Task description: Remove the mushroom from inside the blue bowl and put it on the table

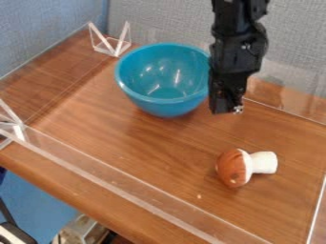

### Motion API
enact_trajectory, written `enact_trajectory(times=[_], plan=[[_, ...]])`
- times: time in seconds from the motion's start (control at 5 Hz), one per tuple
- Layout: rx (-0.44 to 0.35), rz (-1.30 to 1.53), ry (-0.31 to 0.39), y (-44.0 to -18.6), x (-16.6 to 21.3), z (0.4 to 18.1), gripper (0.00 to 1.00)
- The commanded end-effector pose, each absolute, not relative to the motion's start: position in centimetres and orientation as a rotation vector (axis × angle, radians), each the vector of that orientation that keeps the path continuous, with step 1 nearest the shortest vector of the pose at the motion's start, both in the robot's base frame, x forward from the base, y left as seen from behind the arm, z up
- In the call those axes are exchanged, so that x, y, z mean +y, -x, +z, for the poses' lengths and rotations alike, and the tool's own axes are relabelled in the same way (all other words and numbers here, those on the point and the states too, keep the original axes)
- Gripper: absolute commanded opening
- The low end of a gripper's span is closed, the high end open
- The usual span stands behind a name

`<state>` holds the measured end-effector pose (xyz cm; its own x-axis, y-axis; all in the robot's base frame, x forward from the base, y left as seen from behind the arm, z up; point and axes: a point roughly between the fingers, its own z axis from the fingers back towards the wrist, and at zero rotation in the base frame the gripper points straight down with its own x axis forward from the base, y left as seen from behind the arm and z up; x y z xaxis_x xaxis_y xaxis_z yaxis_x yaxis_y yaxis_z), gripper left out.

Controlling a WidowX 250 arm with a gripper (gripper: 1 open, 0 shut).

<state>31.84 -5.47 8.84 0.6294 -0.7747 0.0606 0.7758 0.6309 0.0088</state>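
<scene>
Brown wood-grain surface point(114, 119) edged by low clear acrylic walls. Glossy round blue bowl point(162, 80), smooth inside. Black gripper point(227, 103) beside bowl's right rim, pointing down, fingers pressed together, holding nothing. Small mushroom point(243, 166), rounded reddish-brown cap, white stem, lying sideways on surface, well apart from bowl.

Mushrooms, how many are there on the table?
1. The mushroom lies on its side on the table, toward the near right, well away from the blue bowl. The bowl looks empty inside, so none seems hidden there.
</scene>
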Motion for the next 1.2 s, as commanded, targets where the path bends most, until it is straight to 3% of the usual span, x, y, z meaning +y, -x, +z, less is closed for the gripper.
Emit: enact_trajectory(times=[0.0,0.4,0.6,1.0], plan=[[-0.11,-0.863,0.019,-32.9,-5.9,10.1,0.0],[-0.096,-0.895,0.052,-33.0,-6.5,9.4,0.0],[-0.098,-0.945,0.066,-33.1,-6.4,9.1,1.0],[-0.121,-0.889,0.071,-32.1,-5.7,11.2,1.0]])
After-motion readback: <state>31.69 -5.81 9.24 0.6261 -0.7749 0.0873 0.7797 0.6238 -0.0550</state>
